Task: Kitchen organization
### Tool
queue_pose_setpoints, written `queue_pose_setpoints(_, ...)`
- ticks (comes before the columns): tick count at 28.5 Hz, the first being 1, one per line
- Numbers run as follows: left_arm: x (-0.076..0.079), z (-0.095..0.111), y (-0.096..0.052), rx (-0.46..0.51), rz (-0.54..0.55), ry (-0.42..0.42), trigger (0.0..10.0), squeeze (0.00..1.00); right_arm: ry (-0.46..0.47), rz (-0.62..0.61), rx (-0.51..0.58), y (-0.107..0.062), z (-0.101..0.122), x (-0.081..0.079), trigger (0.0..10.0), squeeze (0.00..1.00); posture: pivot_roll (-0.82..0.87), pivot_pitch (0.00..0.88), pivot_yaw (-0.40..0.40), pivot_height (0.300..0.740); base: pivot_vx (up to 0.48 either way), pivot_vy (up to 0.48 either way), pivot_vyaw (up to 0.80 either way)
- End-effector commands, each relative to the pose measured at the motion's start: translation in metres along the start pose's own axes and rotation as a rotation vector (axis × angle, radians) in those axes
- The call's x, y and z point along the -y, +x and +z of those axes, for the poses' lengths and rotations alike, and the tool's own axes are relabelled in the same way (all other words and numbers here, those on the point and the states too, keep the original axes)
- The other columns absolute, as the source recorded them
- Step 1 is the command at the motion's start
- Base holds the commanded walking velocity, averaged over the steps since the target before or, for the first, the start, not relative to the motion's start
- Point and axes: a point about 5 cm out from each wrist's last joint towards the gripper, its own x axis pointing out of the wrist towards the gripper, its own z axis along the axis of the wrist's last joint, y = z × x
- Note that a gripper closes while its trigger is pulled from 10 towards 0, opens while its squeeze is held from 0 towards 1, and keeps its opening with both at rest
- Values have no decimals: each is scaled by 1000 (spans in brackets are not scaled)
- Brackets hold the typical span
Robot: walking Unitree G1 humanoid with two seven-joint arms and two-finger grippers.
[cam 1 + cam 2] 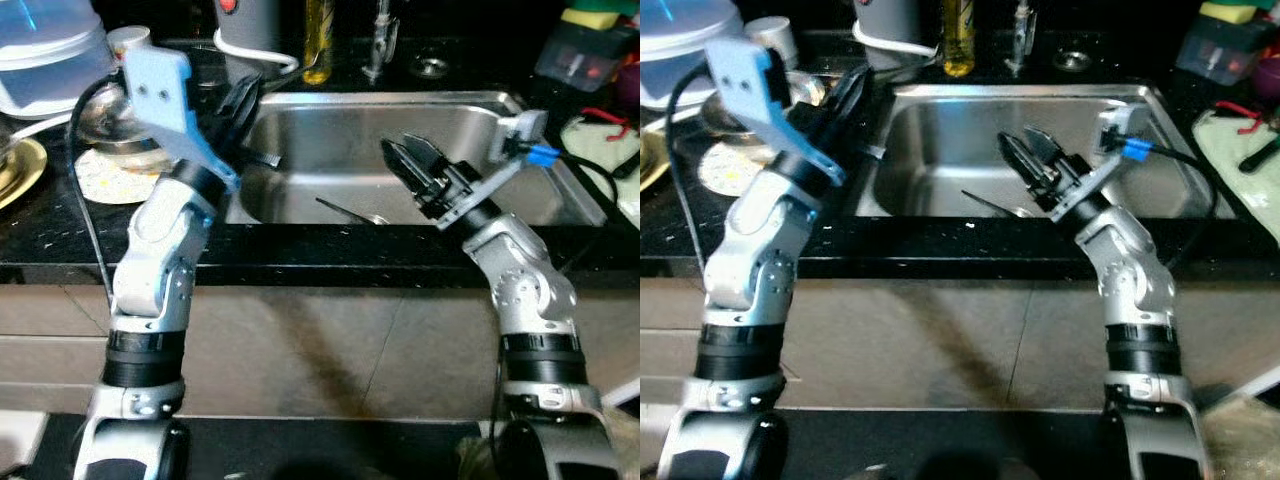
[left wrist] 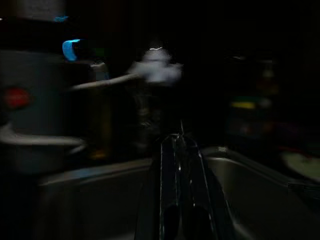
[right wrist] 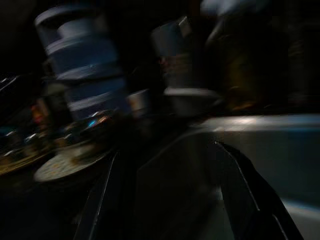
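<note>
While both arms reach over the steel sink [image 1: 330, 125], a utensil [image 1: 350, 210] lies on the basin floor near the front wall, just left of the right gripper [image 1: 415, 165]. Right gripper hangs above the basin, fingers spread apart, holding nothing. Left gripper [image 1: 235, 110] sits over the sink's left rim, its fingers pressed together in the left wrist view, holding a thin metal utensil. Black tabletop [image 1: 300, 245] wraps the sink. Left of the basin: a patterned plate [image 1: 110, 175] with a shiny round metal vessel [image 1: 105, 115] behind it, a gold-rimmed plate [image 1: 20, 170] at the far left edge, and a stack of pale blue lidded containers [image 1: 45, 60]. Behind the sink: a grey appliance [image 1: 250, 25] with a red button, a yellow bottle [image 1: 318, 40], and the tap base [image 1: 378, 40]. Right side: a green cloth [image 1: 605, 150] with tools on it, blurred.
</note>
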Motion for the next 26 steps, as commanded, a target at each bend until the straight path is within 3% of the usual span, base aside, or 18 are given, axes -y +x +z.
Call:
queue_pose_setpoints(1, -2, -1, 1, -8, -10, 5, 10000, 0, -3, 9, -2, 3, -2, -3, 10000, 0, 1, 34, -12, 732, 0, 0, 0)
queue_pose_setpoints(11, -21, -29, 4, -167, 24, 7, 10000, 0, -18, -9, -15, 2, -2, -1, 10000, 0, -4, 46, -14, 732, 0, 0, 0)
queue_pose_setpoints(14, -32, -46, 5, -284, 48, -13, 10000, 0, -49, -38, -38, 0, -3, 2, 10000, 0, -13, 53, -7, 732, 0, 0, 0)
queue_pose_setpoints(17, -36, -63, 2, -383, 39, -52, 10000, 0, -47, -38, -36, -2, -2, 1, 10000, 0, -22, 61, 0, 732, 0, 0, 0)
queue_pose_setpoints(20, -38, -81, -3, -495, 37, -15, 10000, 0, -50, -39, -40, -4, -2, 1, 10000, 0, -23, 65, 0, 732, 0, 0, 0)
queue_pose_setpoints(26, -38, -98, -13, -593, 35, -12, 10000, 0, -45, -29, -44, -5, -3, -2, 10000, 0, -24, 69, 0, 732, 0, 0, 0)
